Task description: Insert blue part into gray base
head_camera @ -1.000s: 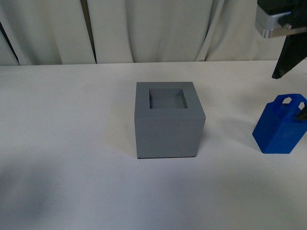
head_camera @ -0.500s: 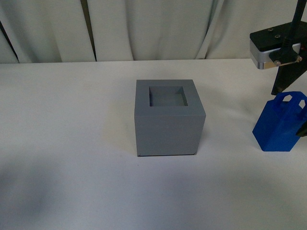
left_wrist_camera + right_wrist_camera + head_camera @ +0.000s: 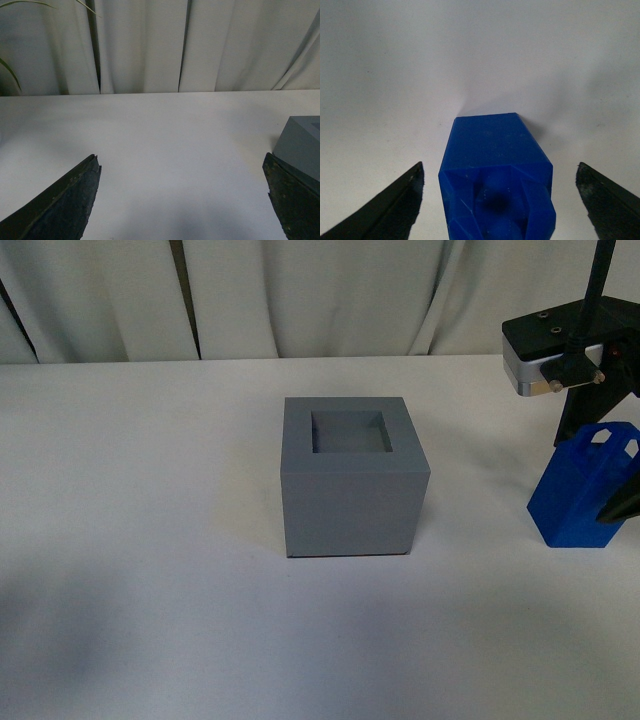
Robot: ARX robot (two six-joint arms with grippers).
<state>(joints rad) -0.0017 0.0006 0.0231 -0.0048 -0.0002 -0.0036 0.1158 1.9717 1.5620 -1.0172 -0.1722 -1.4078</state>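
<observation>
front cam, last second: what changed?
The right gripper came down over the blue part and now straddles its handle end, jaws open on either side, nothing gripped yet. The blue part and the gray base stayed where they were on the table, and the base's recess is empty.

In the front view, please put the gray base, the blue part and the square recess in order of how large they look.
1. gray base
2. blue part, though the picture's edge cuts it off
3. square recess, clearly the smallest
</observation>
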